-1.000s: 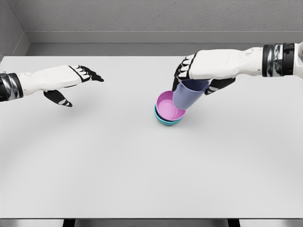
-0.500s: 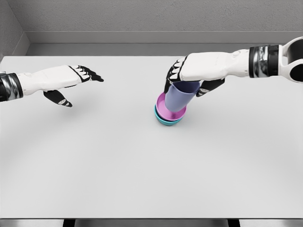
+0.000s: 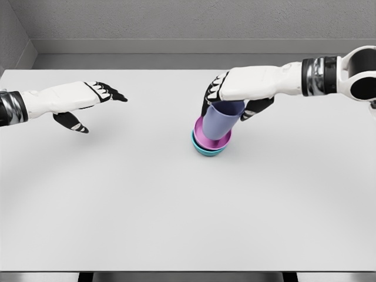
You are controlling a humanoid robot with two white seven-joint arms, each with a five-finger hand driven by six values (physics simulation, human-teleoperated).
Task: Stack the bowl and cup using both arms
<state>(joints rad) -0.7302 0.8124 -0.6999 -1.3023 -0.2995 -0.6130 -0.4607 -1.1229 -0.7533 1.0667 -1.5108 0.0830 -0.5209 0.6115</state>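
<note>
- Two nested bowls near the middle of the white table: pink bowl seated inside teal bowl, only a thin teal rim showing along the lower edge.
- Lavender cup standing in the pink bowl, leaning a little, mouth up toward the palm, narrower base down in the bowl's hollow.
- Right hand, reaching in from the upper right, clamped around the cup's rim: dark fingers curled down the cup's left side, thumb wrapped on the right side.
- Cannot tell whether the cup's base rests fully on the bowl floor or hangs just above it.
- Left hand held above the table at the far left, well apart from the stack, holding nothing; fingers stretched out together and pointing right, thumb hanging apart below the palm.
- Grey wall running behind the table's far edge.
- Soft shadow under the left hand and under the bowls on the tabletop.
</note>
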